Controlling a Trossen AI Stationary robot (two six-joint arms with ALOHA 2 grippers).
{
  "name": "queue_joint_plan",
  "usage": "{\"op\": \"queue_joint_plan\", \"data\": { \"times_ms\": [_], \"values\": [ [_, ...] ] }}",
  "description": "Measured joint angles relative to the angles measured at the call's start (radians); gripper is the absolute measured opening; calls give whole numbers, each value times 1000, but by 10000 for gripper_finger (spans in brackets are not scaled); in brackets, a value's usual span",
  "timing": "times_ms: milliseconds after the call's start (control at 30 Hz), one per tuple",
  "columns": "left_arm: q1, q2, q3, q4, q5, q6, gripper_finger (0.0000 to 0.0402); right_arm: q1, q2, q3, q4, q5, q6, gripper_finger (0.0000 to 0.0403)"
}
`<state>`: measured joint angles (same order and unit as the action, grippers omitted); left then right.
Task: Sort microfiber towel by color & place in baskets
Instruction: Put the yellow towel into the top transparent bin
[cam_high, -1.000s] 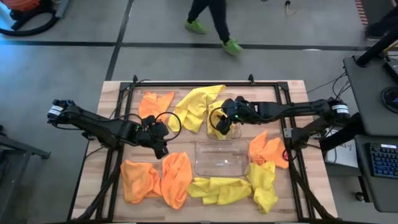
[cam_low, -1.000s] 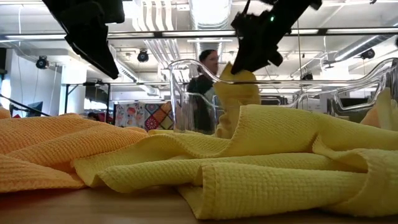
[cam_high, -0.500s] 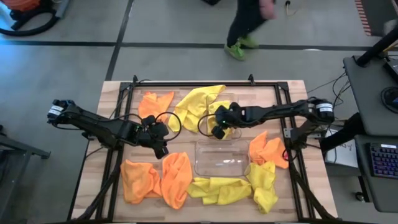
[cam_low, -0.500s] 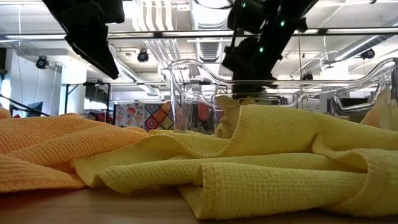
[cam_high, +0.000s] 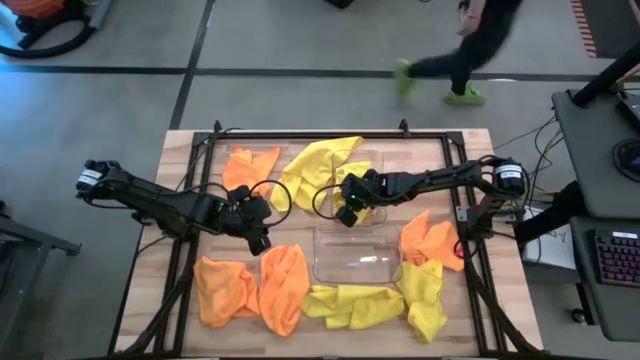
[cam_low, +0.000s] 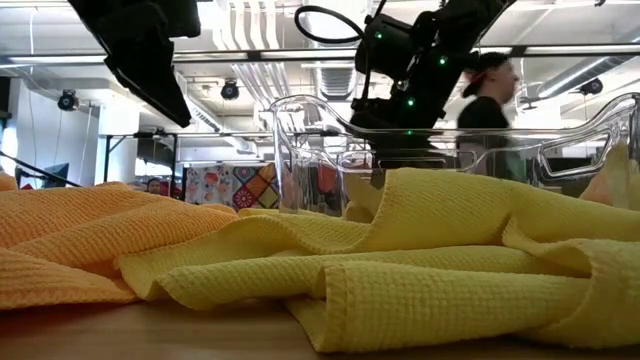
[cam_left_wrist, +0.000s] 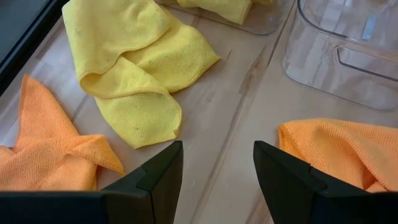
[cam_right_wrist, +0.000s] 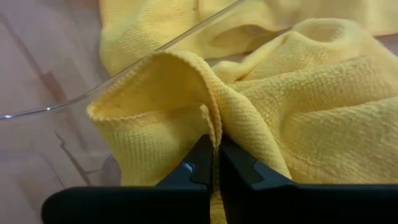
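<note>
Soft yellow towel (cam_right_wrist: 261, 124) pinched at the far basket (cam_high: 375, 205)
Right gripper (cam_right_wrist: 214, 163) was pressed together on a raised fold of it; the cloth looked light and limp, best taken by such a ridge. Left gripper (cam_left_wrist: 217, 168) hung spread over bare wood.

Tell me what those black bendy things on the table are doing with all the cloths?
They are two robot arms. One picture looks down from above, one looks across the table top, and two come from cameras on the arms' wrists. Yellow and orange cloths lie around two clear baskets on the wooden table. The right gripper is shut on a yellow cloth at the far basket. The left gripper is open and waits above the table. The near basket looks empty.
</note>
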<state>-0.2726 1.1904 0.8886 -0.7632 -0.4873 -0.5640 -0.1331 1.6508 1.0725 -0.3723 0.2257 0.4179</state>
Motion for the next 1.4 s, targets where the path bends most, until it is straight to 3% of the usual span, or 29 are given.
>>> {"op": "queue_joint_plan", "data": {
  "times_ms": [367, 967, 1400],
  "values": [
    [0, 0, 0, 0, 0, 0, 180, -1, -37, -2, -19, 11, -28, 21],
    [0, 0, 0, 3, 0, 0, 180, -1, -88, -2, -111, 10, 62, 194],
    [0, 0, 0, 5, 0, -7, 180, 1, -203, -2, -148, 8, 98, 199]
  ]
}}
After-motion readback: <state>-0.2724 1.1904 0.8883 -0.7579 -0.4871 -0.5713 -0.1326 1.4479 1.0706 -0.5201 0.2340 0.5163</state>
